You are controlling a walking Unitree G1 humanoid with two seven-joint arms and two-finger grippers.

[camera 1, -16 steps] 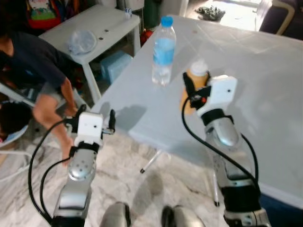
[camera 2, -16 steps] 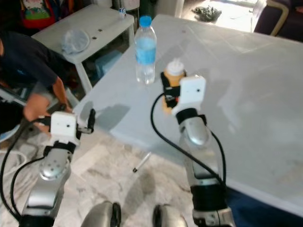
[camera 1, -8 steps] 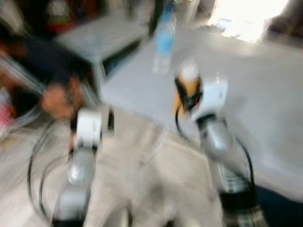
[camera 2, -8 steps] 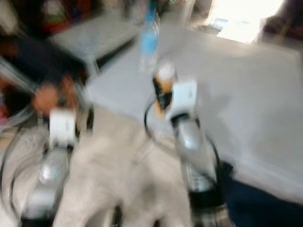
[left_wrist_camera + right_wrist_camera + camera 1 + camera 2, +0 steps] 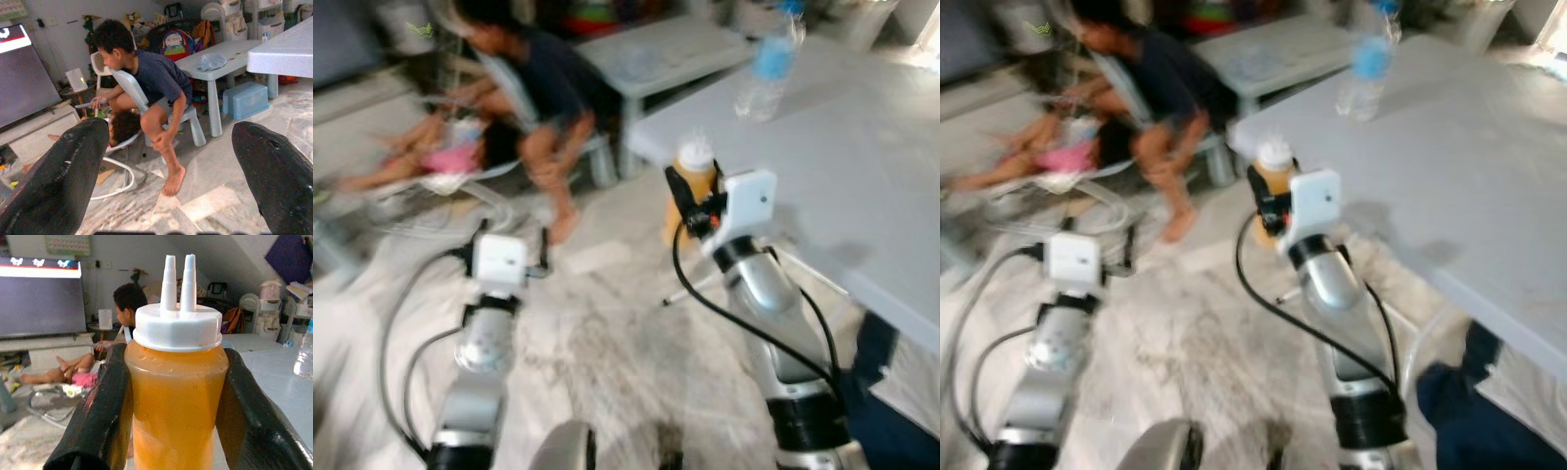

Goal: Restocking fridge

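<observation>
My right gripper (image 5: pixel 690 201) is shut on an orange sauce bottle (image 5: pixel 693 186) with a white twin-nozzle cap (image 5: pixel 178 320). The bottle hangs in the air beside the grey table's (image 5: pixel 862 176) near-left corner, off its top. The right wrist view has both black fingers (image 5: pixel 100 406) pressed against the bottle's sides. A clear water bottle (image 5: pixel 766 64) with a blue cap stands at the table's far left. My left gripper (image 5: pixel 514 257) is held high over the marble floor; its fingers (image 5: pixel 58 176) stand wide apart with nothing between them.
A person (image 5: pixel 533 83) sits on a small chair (image 5: pixel 129 90) ahead to the left, another child (image 5: pixel 421 162) lying low beside them. A low white side table (image 5: pixel 666 54) stands behind them, with a blue box (image 5: pixel 244 98) under it. A dark screen (image 5: pixel 24 73) fills the left wall.
The whole picture has swung left, so the camera turned. The orange bottle is still held clear of the table top in my right gripper.
</observation>
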